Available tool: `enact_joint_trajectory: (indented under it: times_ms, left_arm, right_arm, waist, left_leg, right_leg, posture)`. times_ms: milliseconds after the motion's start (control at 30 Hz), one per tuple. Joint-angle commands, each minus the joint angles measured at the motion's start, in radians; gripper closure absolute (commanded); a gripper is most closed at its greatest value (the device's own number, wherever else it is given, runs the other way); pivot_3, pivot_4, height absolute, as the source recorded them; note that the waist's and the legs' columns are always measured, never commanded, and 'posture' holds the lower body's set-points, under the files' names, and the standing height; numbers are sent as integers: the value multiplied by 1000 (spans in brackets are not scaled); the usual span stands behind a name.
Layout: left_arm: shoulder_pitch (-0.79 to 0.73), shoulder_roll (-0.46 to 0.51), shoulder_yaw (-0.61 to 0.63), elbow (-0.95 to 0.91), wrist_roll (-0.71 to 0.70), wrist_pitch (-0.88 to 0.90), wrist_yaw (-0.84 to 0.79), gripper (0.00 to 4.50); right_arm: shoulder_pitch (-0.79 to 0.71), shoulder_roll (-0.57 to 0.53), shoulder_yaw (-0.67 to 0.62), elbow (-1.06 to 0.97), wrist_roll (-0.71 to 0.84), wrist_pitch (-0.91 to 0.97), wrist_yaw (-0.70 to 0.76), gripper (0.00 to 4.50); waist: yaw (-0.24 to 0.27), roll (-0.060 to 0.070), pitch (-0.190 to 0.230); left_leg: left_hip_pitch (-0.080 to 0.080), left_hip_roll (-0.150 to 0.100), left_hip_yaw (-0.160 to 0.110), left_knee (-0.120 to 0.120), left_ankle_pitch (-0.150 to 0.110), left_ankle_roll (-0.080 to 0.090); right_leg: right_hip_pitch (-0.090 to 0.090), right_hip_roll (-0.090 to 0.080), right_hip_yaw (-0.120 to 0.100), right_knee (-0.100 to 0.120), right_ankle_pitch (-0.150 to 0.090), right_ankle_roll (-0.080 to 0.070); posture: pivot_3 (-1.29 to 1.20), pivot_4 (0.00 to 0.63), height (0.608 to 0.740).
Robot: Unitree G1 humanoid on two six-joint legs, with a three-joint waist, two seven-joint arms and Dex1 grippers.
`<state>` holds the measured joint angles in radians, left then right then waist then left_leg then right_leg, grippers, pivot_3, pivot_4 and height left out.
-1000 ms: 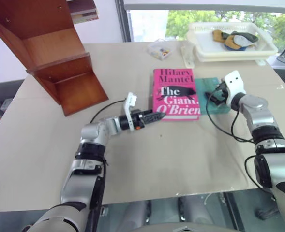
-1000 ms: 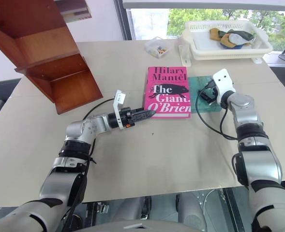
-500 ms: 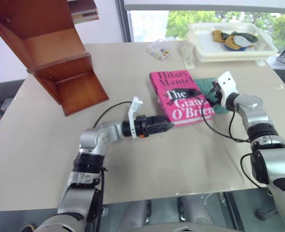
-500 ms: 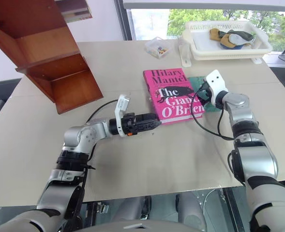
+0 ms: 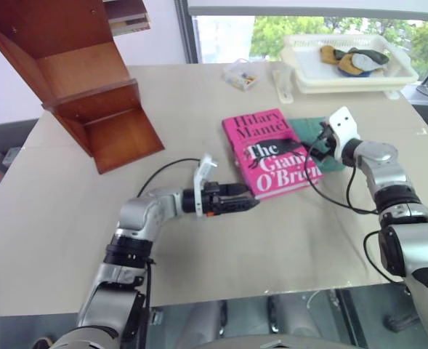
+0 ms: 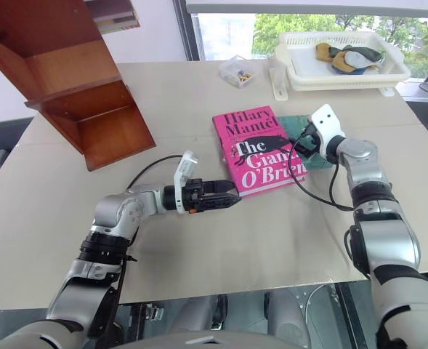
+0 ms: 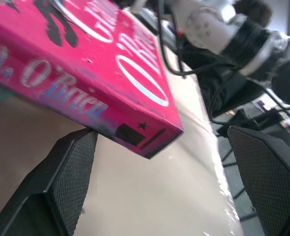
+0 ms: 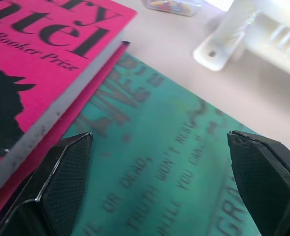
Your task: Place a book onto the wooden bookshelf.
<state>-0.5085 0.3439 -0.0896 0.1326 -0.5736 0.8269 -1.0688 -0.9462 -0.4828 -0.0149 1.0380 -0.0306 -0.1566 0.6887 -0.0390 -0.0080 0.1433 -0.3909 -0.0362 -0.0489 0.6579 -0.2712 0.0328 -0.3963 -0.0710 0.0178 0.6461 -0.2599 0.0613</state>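
— Where do the fingers stand?
— The left gripper (image 7: 159, 182) has its fingers spread wide, level with the table (image 5: 272, 240), pointing at the near spine corner of the pink book (image 5: 272, 151); one finger (image 7: 68, 182) sits just short of that corner. The right gripper (image 8: 159, 187) is also spread wide, empty, above the teal book (image 8: 174, 147).
— And the pink book?
— Flat on the table, turned askew, its right long edge overlapping the teal book.
— The bookshelf?
— The bookshelf (image 5: 90, 94) stands at the table's far left, well apart. A white tray (image 5: 348, 73) sits at the far right.
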Motion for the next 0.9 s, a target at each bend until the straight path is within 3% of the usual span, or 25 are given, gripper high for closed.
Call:
enact_joint_trajectory:
  times_ms: [33, 567, 733, 900]
  left_arm:
    - [-6, -16, -7, -20, -13, 11, 17, 52]
    - [-29, 38, -27, 2, 7, 8, -25, 52]
    - [-21, 59, 46, 30, 13, -42, 14, 52]
    - [-62, 74, 177, 125, -31, -26, 70, 52]
  right_arm:
    - [-9, -34, -30, -21, 19, -24, -11, 0]
    - [123, -97, -110, -253, 135, 27, 41, 0]
    - [289, -142, -184, -555, 286, 187, 129, 0]
    - [556, -185, -276, -922, 464, 380, 183, 0]
  waist:
    - [-1, 0, 0]
    - [0, 0, 0]
    - [8, 0, 0]
    - [22, 0, 0]
  left_leg:
    - [0, 0, 0, 0, 0, 0]
    - [0, 0, 0, 0, 0, 0]
    - [-2, 0, -3, 1, 0, 0]
    - [-4, 1, -4, 3, 0, 0]
  right_leg:
    - [0, 0, 0, 0, 0, 0]
    - [0, 0, 0, 0, 0, 0]
    - [0, 0, 0, 0, 0, 0]
    - [0, -1, -1, 0, 0, 0]
  posture:
    - [0, 150, 740]
    - [0, 150, 740]
    - [0, 150, 740]
    - [0, 150, 740]
